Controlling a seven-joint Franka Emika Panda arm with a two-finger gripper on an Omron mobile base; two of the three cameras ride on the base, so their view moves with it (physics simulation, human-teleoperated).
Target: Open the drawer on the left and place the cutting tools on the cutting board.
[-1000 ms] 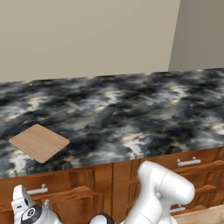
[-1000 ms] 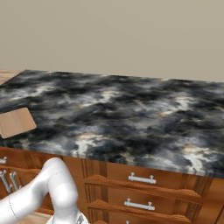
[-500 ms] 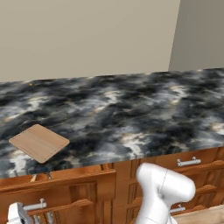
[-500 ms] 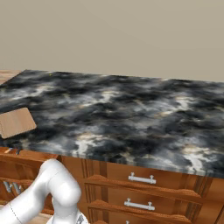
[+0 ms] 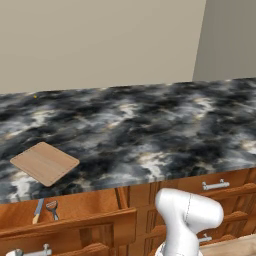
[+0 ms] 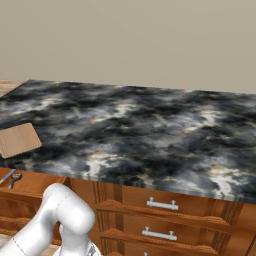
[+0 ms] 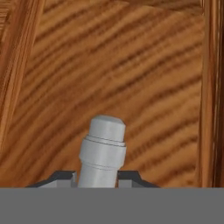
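Observation:
The wide reddish-brown drawer [image 5: 75,227] stands pulled out under the counter's left end. Inside it lie the knife [image 5: 37,210] with its light wooden handle and, right beside it, the dark Y-headed peeler [image 5: 51,209]. Both also show at the left edge of the right base view, the knife [image 6: 6,176] and the peeler [image 6: 15,179]. The tan cutting board [image 5: 45,162] rests bare on the counter just above the drawer. In the hand view my gripper [image 7: 97,177] is shut on the drawer's silver bar handle [image 7: 103,151], a fingertip [image 7: 61,177] on either side.
The dark marbled counter [image 5: 150,125] runs wide to the right. Narrower stacked drawers with silver handles [image 5: 216,185] sit below it on the right. My white arm's elbow [image 5: 187,215] rises in front of them. A beige wall stands behind.
The drawer has slid out farther toward me, uncovering the knife and peeler. My gripper has drawn back with the handle, down to the left base view's bottom edge.

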